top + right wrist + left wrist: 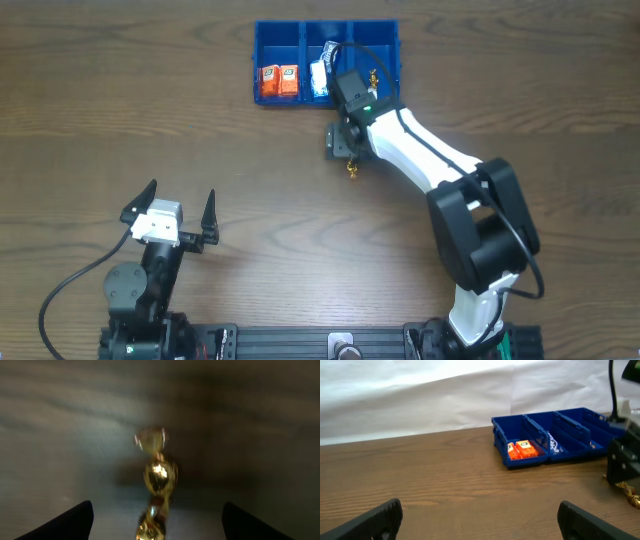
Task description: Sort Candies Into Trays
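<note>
Left gripper [181,190]: I am holding it spread wide and empty above the bench [120,120], well apart from the tray [258,50].
Tray contents: orange candies [279,82] are lying in the left compartment, a blue-white candy [321,78] in the middle one.
Gold candy [159,476]: it is lying on the bench just in front of the tray.
Right gripper [157,510]: it is hanging released, straddling the gold candy.
Doing it well: I am judging it best to close on the round body, not the twisted tails, gently.
Views: the right wrist view is showing the candy lined up between my fingers; the top view is showing which compartment holds what.
</note>
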Available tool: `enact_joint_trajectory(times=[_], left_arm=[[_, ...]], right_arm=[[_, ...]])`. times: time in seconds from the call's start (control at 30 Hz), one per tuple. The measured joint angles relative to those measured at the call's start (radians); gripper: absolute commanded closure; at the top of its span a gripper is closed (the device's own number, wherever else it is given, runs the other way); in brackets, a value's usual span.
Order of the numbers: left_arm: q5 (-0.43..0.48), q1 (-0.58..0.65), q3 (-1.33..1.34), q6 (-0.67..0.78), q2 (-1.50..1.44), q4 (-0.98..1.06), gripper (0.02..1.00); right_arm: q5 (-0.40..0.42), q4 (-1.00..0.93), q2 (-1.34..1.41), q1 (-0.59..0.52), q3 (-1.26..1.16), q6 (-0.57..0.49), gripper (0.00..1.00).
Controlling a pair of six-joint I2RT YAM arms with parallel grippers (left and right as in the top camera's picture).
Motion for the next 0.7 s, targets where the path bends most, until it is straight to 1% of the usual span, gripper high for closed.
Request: enact_joint_trajectory(times=[0.17, 0.33, 0.4, 0.53, 0.7], left_arm=[[0.0, 0.0, 0.0, 0.0, 0.0, 0.0, 0.023], [0.0, 0.0, 0.0, 0.0, 0.0, 0.0, 0.025], [0.0, 0.0, 0.0, 0.0, 0.0, 0.0, 0.023], [0.0, 0.0, 0.0, 0.0, 0.0, 0.0, 0.023], [0.0, 0.0, 0.0, 0.0, 0.0, 0.0, 0.023]], right_arm=[[-0.002, -0.08, 0.021, 0.031, -0.007, 0.031, 0.165], [-0.012, -0.1, 0.021, 0.033, -0.007, 0.044, 0.172], [-0.013, -0.099, 0.021, 0.034, -0.008, 0.048, 0.207], [-0.019, -0.096, 0.021, 0.034, -0.011, 0.059, 0.332], [-0.023, -0.079, 0.021, 0.034, -0.017, 0.061, 0.38]])
